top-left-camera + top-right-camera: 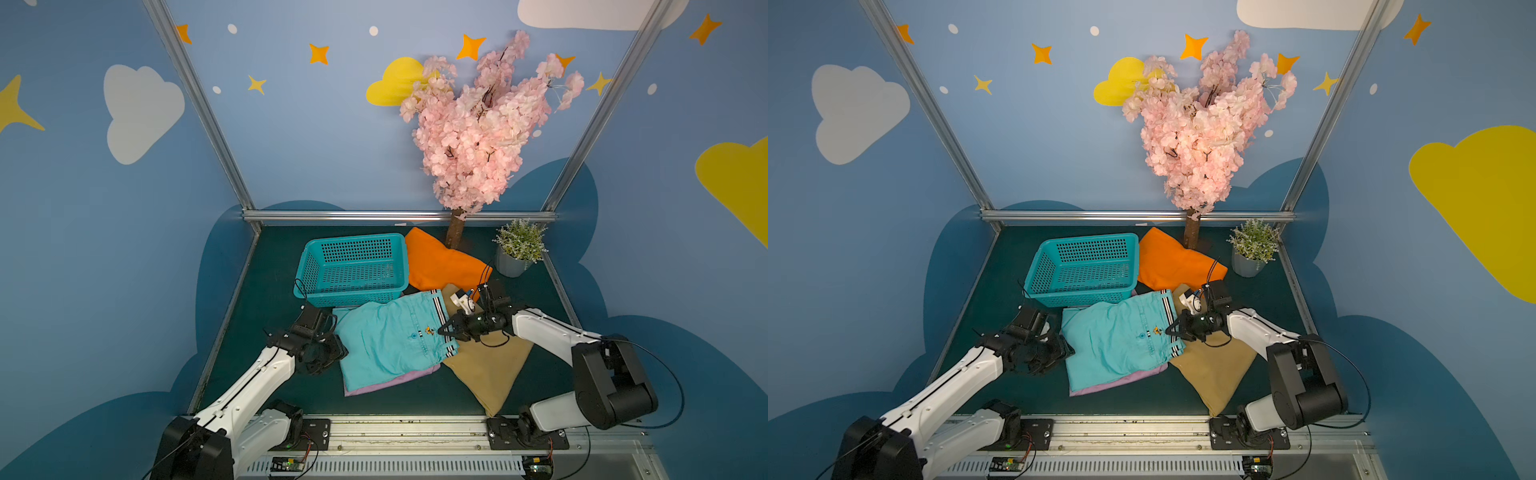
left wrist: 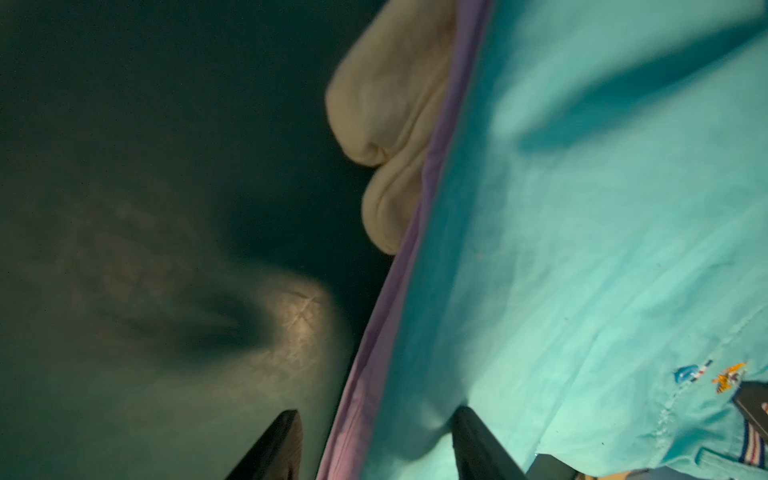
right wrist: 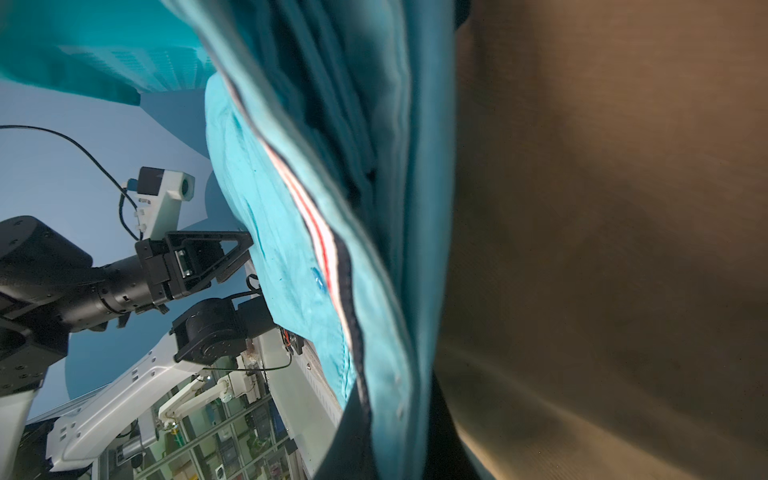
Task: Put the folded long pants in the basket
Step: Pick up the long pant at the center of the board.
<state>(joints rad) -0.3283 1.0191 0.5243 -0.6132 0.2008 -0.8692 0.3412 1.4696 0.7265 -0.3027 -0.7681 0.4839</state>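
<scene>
The teal basket (image 1: pixel 353 270) (image 1: pixel 1084 270) stands empty at the back of the table. In front of it the teal pants (image 1: pixel 390 336) (image 2: pixel 582 249) lie on the lilac pants (image 1: pixel 395 382) (image 2: pixel 399 291). My right gripper (image 1: pixel 444 330) (image 3: pixel 395 432) is shut on the teal pants' striped waistband and lifts that edge above the tan pants (image 1: pixel 486 365) (image 3: pixel 602 249). My left gripper (image 1: pixel 338 347) (image 2: pixel 374 436) is open astride the stack's opposite edge, one finger denting the teal cloth, the other over bare table. The orange pants (image 1: pixel 440 262) lie right of the basket.
Cream cloth pokes out from under the lilac pants. A pink blossom tree (image 1: pixel 457 232) and a small potted plant (image 1: pixel 515 253) stand at the back right. A metal frame rail (image 1: pixel 395 216) borders the dark green table (image 1: pixel 266 299).
</scene>
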